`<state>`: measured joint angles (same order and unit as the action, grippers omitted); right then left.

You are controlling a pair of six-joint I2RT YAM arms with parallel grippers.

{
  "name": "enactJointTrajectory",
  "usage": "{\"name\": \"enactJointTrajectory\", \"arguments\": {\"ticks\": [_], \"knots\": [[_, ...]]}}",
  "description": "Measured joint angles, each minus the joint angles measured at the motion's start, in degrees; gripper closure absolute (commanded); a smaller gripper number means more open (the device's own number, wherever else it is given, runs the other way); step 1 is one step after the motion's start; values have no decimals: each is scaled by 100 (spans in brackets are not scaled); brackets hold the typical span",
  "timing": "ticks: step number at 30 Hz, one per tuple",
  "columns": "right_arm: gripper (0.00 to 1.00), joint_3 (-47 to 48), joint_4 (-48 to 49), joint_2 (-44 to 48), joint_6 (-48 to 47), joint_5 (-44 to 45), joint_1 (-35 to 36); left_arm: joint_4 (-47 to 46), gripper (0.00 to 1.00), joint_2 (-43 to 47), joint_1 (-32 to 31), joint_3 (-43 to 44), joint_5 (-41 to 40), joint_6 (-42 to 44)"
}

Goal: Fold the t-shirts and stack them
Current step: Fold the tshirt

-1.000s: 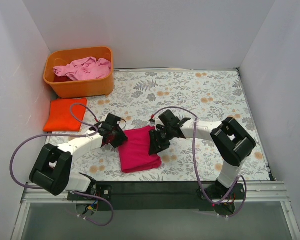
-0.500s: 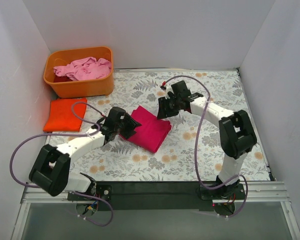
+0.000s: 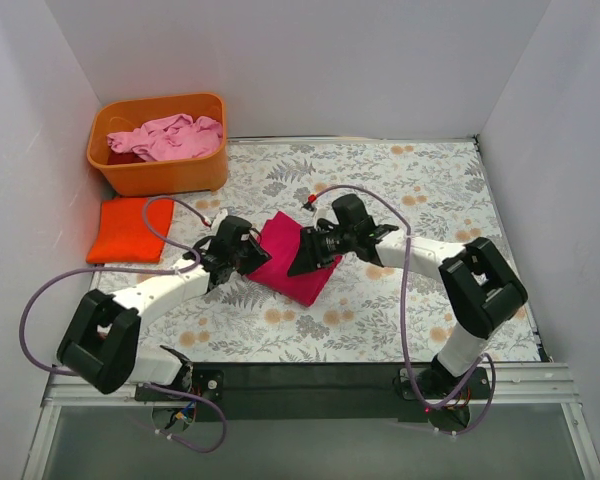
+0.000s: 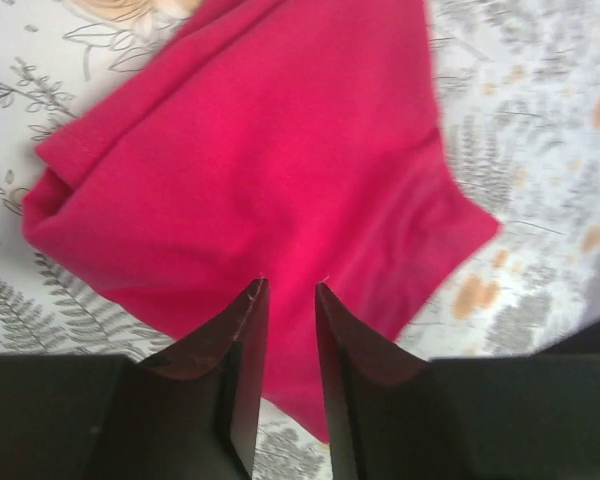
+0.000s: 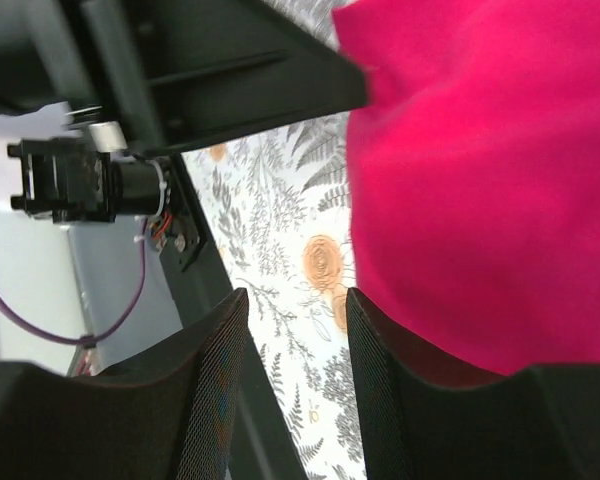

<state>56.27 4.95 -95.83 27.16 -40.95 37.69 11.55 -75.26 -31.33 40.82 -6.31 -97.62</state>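
The magenta-red t-shirt (image 3: 305,282) lies folded on the table's middle, turned diagonally. My left gripper (image 3: 250,250) is over its left edge; in the left wrist view (image 4: 288,285) the jaws are a little apart with the flat shirt (image 4: 250,150) beneath them. My right gripper (image 3: 312,255) is over its right part, open; in the right wrist view (image 5: 295,295) one finger lies over the shirt (image 5: 500,180) and bare table shows between the jaws. The orange t-shirt (image 3: 128,228) lies folded at the left. The pale pink t-shirt (image 3: 170,135) and the dark red one (image 3: 125,157) are crumpled in the tub.
The orange plastic tub (image 3: 165,175) stands at the back left corner. White walls close in the left, back and right sides. The left arm (image 5: 210,70) shows close by in the right wrist view.
The magenta-red shirt has moved away from the near edge and turned diagonal. My right gripper swung off to the back, then came back down over the shirt. My left gripper stayed at its left edge.
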Motion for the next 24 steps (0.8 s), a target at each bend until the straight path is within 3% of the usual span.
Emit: {"name": "enactJointTrajectory", "arguments": {"ticks": [5,10,17,24], "knots": [[61,-111,483,-669,323,-343,179,59,79,-621,136,4,-24,74],[61,-804,699,-1158,586,-614,-7,55,80,-831,369,-59,-35,-15],[61,-1075,671,-699,533,-638,-459,173,76,-787,551,-175,4,-26],[61,-876,638,125,404,-686,-1110,372,76,39,299,105,92,190]]}}
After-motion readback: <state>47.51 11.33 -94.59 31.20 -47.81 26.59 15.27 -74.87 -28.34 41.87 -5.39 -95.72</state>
